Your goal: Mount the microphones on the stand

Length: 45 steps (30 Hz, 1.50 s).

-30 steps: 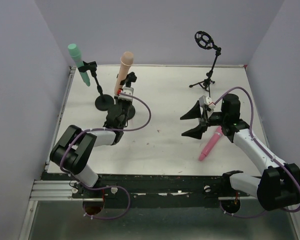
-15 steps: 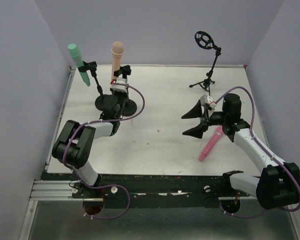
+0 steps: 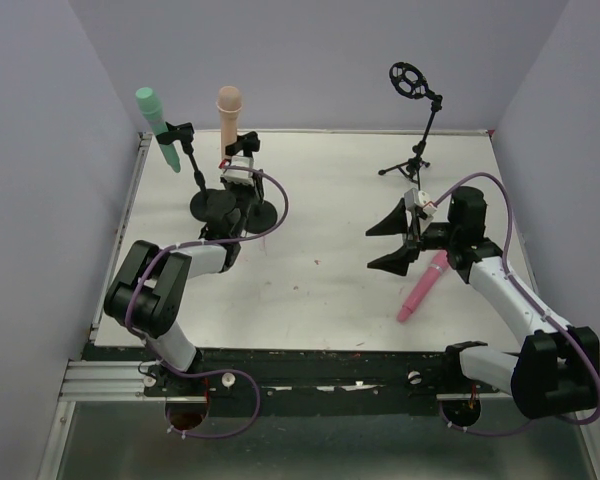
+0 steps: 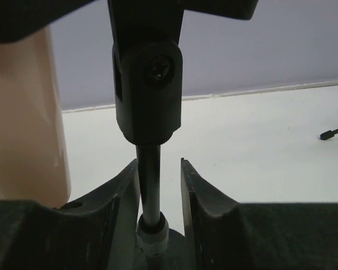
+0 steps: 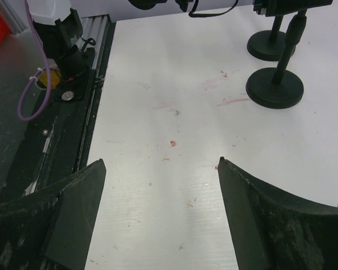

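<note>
Far left at the back, the mint green microphone [image 3: 152, 118] sits tilted in the clip of a round-base stand [image 3: 210, 206], head up. Just right of it, the peach microphone [image 3: 229, 110] stands near upright in the clip of the second stand [image 3: 259, 213].

Your left gripper [image 3: 238, 170] is on that second stand, just below the clip. In the left wrist view your fingers [image 4: 121, 197] flank the thin pole [image 4: 150, 180] with the jaws only a crack apart. The left finger is right against the pole and the right one shows a sliver of gap, so you have no firm hold on anything. The peach handle fills the left edge of that view, close beside the left finger.

The white table [image 3: 320, 290] has a few reddish marks mid-way.

Further right, your right gripper [image 3: 372, 250] hovers over the table with the jaws spread wide and nothing in them. Its wrist view shows only tabletop between the fingers.

The pink microphone [image 3: 422, 288] lies flat on the table just beside that gripper, on its right.

At the back right is a tripod stand [image 3: 417, 120] with a ring holder on top, well apart from the pink microphone.
</note>
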Available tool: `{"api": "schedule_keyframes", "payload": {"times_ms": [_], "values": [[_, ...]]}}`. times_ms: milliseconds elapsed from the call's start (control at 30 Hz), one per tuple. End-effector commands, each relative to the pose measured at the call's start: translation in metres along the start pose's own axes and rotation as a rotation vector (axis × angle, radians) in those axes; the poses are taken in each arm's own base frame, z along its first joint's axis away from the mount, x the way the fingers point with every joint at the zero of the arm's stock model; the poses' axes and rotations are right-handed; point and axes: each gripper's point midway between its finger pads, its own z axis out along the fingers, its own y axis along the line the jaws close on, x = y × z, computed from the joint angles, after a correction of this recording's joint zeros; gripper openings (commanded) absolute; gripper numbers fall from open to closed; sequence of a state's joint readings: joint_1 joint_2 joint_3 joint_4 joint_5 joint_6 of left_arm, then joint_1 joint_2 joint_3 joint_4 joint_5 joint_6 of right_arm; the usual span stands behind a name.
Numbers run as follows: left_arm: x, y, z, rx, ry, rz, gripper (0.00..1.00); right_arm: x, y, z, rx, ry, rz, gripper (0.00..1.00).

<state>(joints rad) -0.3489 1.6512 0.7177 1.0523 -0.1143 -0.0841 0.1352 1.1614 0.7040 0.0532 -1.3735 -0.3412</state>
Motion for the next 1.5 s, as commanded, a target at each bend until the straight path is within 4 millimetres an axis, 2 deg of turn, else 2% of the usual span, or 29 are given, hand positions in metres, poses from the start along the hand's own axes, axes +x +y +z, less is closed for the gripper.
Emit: {"api": "schedule_keyframes", "payload": {"times_ms": [0, 100, 300, 500, 700, 800, 900, 967, 1067, 1167, 1200, 1267, 1300, 1400, 1467], "values": [[-0.011, -0.007, -0.008, 0.041, -0.026, -0.024, 0.46, -0.010, 0.006, -0.002, -0.023, -0.014, -0.013, 0.89], [-0.009, -0.009, -0.015, 0.052, -0.013, -0.041, 0.61, -0.010, 0.006, -0.002, -0.024, -0.014, -0.016, 0.89], [-0.004, -0.016, -0.034, 0.085, 0.031, -0.097, 0.78, -0.012, 0.006, -0.003, -0.020, -0.016, -0.020, 0.89], [0.002, -0.029, -0.057, 0.117, 0.081, -0.159, 0.84, -0.014, 0.006, -0.005, -0.016, -0.017, -0.032, 0.93], [0.019, -0.048, -0.107, 0.106, 0.158, -0.223, 0.86, -0.016, -0.002, -0.012, 0.035, -0.005, -0.022, 0.95], [0.015, -0.061, -0.134, 0.146, 0.214, -0.241, 0.87, -0.020, -0.009, -0.021, 0.082, 0.000, -0.015, 0.96], [-0.007, -0.069, -0.154, 0.203, 0.242, -0.265, 0.90, -0.025, -0.018, -0.034, 0.149, 0.002, 0.000, 0.98], [-0.034, -0.068, -0.168, 0.232, 0.210, -0.261, 0.97, -0.030, -0.031, -0.051, 0.241, 0.003, 0.010, 0.99], [-0.069, -0.064, -0.188, 0.252, 0.169, -0.247, 0.99, -0.036, -0.054, -0.072, 0.410, 0.021, 0.053, 1.00], [-0.108, -0.079, -0.211, 0.383, 0.132, -0.233, 0.99, -0.042, -0.085, -0.093, 0.626, 0.039, 0.119, 1.00], [-0.120, -0.084, -0.218, 0.433, 0.137, -0.202, 0.99, -0.044, -0.102, -0.106, 0.738, 0.047, 0.144, 1.00], [-0.126, -0.090, -0.231, 0.506, 0.189, -0.112, 0.99, -0.054, -0.130, -0.128, 0.912, 0.025, 0.191, 1.00], [-0.122, -0.089, -0.235, 0.522, 0.232, -0.065, 0.99, -0.058, -0.141, -0.134, 0.959, 0.026, 0.194, 1.00], [-0.104, -0.072, -0.235, 0.442, 0.289, 0.007, 0.99, -0.063, -0.165, -0.138, 0.965, 0.044, 0.159, 1.00], [-0.088, -0.066, -0.234, 0.409, 0.281, 0.000, 0.99, -0.059, -0.185, -0.138, 0.959, 0.041, 0.163, 1.00]]}}
